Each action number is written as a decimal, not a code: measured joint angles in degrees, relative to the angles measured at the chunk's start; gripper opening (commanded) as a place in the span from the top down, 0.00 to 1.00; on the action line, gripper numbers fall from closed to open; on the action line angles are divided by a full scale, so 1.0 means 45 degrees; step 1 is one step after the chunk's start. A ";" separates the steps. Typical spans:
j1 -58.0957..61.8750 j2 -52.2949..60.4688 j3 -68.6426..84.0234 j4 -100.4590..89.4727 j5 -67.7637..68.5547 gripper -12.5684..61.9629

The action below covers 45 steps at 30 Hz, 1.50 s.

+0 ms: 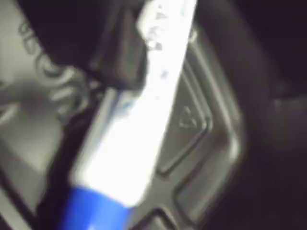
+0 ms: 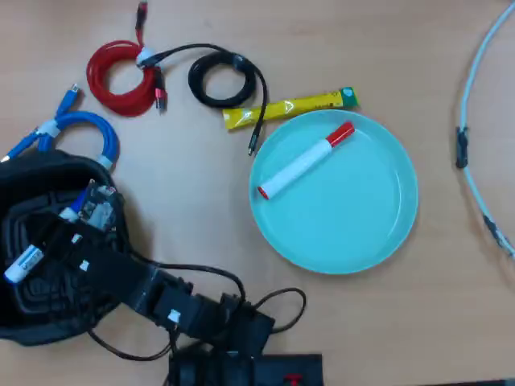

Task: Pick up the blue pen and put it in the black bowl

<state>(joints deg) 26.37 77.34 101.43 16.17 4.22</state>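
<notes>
The blue pen fills the frame's centre, jaws opening beside it above the black bowl; releasing tilted risks bouncing out.

Blue pen over black bowl
The blue pen, a white barrel with blue cap and blue print, lies tilted above the ribbed base of the black bowl; in the overhead view the pen shows inside the bowl's outline at the table's left edge

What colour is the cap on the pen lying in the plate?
Red, clearest in the overhead view: pen on the turquoise plate.
</notes>
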 measured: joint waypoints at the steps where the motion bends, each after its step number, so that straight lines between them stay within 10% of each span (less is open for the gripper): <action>1: 0.0000 0.0000 0.0000 0.0137 0.0000 0.44; 13: 0.0156 0.1680 0.0000 0.2383 -0.0508 0.48; 20: 0.0430 0.3613 0.0098 0.3125 -0.0527 0.97; 45: 0.8828 0.5527 0.1738 0.4336 -0.0566 0.92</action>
<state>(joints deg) 66.09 102.22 109.25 35.68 1.67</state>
